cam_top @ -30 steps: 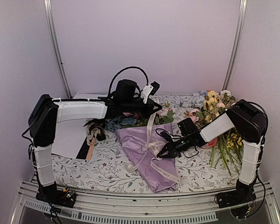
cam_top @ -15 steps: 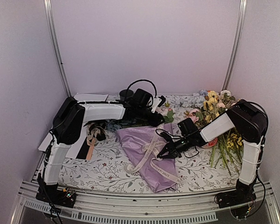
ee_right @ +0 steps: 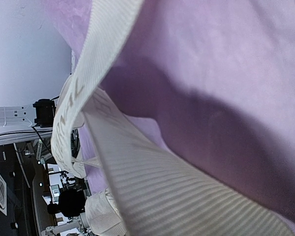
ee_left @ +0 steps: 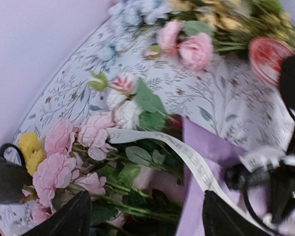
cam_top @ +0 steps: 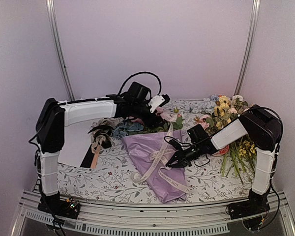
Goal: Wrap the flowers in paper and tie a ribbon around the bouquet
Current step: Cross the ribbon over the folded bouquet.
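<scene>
The bouquet (cam_top: 157,147) lies on the table, a lilac paper (ee_left: 206,162) cone with pink, blue and yellow flowers (ee_left: 64,157) at its far end. A cream ribbon (cam_top: 152,160) crosses the paper and its loose end rests on the flowers (cam_top: 137,125). My left gripper (cam_top: 161,111) hovers over the blooms. In the left wrist view it (ee_left: 150,221) is open, and the ribbon (ee_left: 187,155) lies below with neither finger touching it. My right gripper (cam_top: 174,162) sits low on the cone, shut on the ribbon (ee_right: 152,187), which fills the right wrist view against the paper (ee_right: 221,73).
A loose pile of long-stemmed yellow and pink flowers (cam_top: 231,118) lies at the right, with a red round thing (cam_top: 221,150) under the right forearm. A coiled tan-and-dark ribbon bundle (cam_top: 99,137) and a flat white sheet (cam_top: 71,145) lie at the left.
My left gripper has opened and let go of the ribbon, whose end now lies on the flowers. The left arm has shifted over the blooms. The right gripper has stayed in place.
</scene>
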Robot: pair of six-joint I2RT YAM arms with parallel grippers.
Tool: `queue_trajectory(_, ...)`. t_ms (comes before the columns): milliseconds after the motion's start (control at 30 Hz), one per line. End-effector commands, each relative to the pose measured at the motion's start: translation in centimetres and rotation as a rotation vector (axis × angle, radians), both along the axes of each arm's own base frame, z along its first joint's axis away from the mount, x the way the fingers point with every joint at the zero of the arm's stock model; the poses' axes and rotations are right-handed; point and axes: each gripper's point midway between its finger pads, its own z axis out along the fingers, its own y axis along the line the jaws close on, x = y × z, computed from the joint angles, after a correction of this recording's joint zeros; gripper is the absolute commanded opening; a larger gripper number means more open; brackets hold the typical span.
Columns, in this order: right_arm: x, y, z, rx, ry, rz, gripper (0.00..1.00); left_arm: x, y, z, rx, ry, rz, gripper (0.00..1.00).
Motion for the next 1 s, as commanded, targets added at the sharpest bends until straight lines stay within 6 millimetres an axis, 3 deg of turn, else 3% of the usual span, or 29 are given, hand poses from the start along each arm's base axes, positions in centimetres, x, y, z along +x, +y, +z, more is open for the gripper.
queue_trajectory(0, 0.1, 0.0, 0.5, -0.011, 0.001, 0.006, 0.00, -11.4, 0.5, 5.9, -0.124, -0.161, -0.494, 0.73)
queue_trajectory(100, 0.2, 0.2, 0.9, -0.005, -0.002, 0.014, 0.00, -16.7, 1.8, 2.9, -0.124, -0.156, -0.645, 0.72)
queue_trajectory(167, 0.4, 0.3, 1.0, -0.008, -0.003, 0.017, 0.00, -17.4, 1.9, 0.8, -0.054, -0.173, -0.645, 0.72)
queue_trajectory(267, 0.4, 0.3, 1.2, -0.011, -0.012, 0.022, 0.00, -17.1, 1.6, -1.8, 0.062, -0.182, -0.621, 0.72)
queue_trajectory(400, 0.5, 0.2, 1.3, -0.013, -0.017, 0.022, 0.00, -16.9, 0.7, -3.9, 0.116, -0.177, -0.629, 0.75)
queue_trajectory(567, 0.5, 0.3, 1.4, -0.014, -0.017, 0.021, 0.00, -15.6, 0.8, -6.9, 0.184, -0.144, -0.573, 0.60)
queue_trajectory(667, 0.4, 0.3, 1.6, -0.011, -0.015, 0.025, 0.00, -13.8, 1.0, -8.1, 0.222, -0.166, -0.485, 0.49)
queue_trajectory(967, 0.4, 0.3, 2.3, -0.006, -0.027, 0.031, 0.00, -13.9, 0.5, -10.6, 0.253, -0.164, -0.481, 0.49)
